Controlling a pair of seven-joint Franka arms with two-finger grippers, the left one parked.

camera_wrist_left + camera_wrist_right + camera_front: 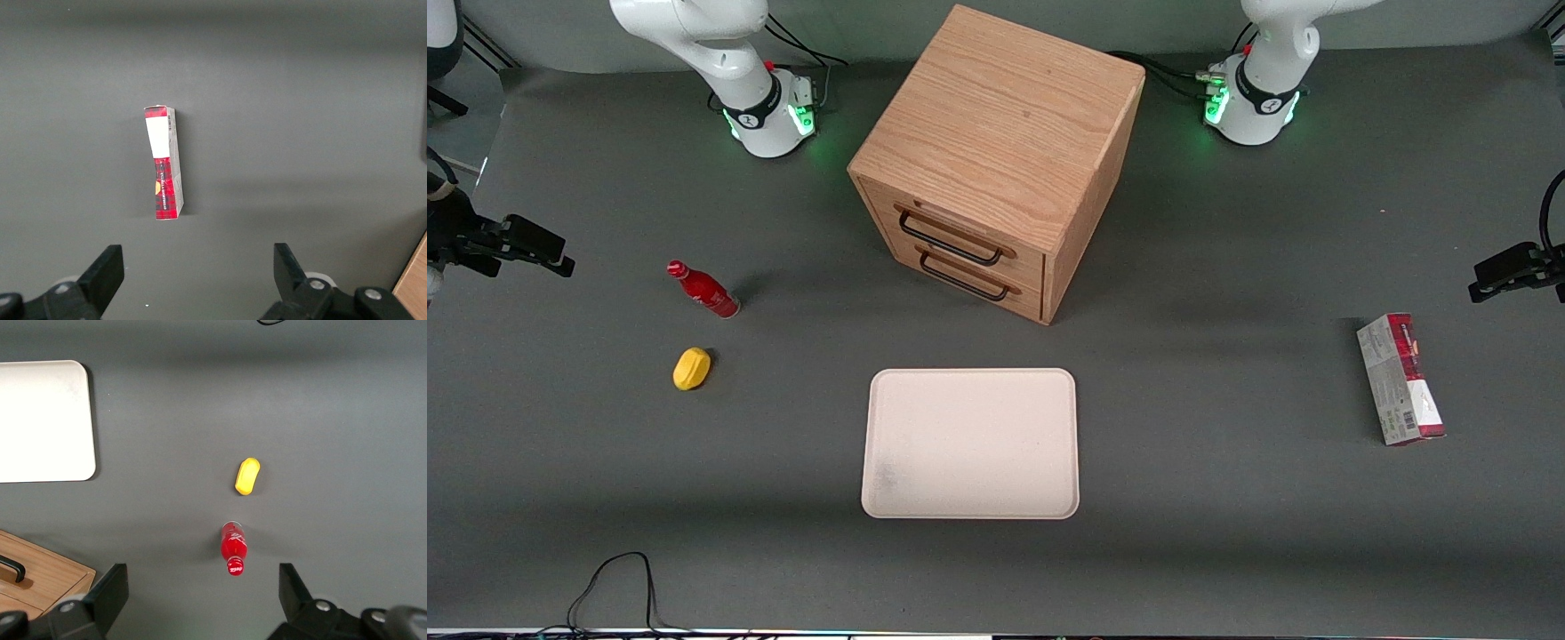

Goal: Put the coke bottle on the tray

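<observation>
The hand hangs wide open and empty above the upright coke bottle, likely lining up a grasp. The bottle stands on the bench, at ten o'clock from the bare tray, beside a yellow lemon-shaped object.

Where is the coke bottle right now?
The coke bottle stands on the table toward the working arm's end, just farther from the front camera than the lemon; open gripper overhead.
</observation>
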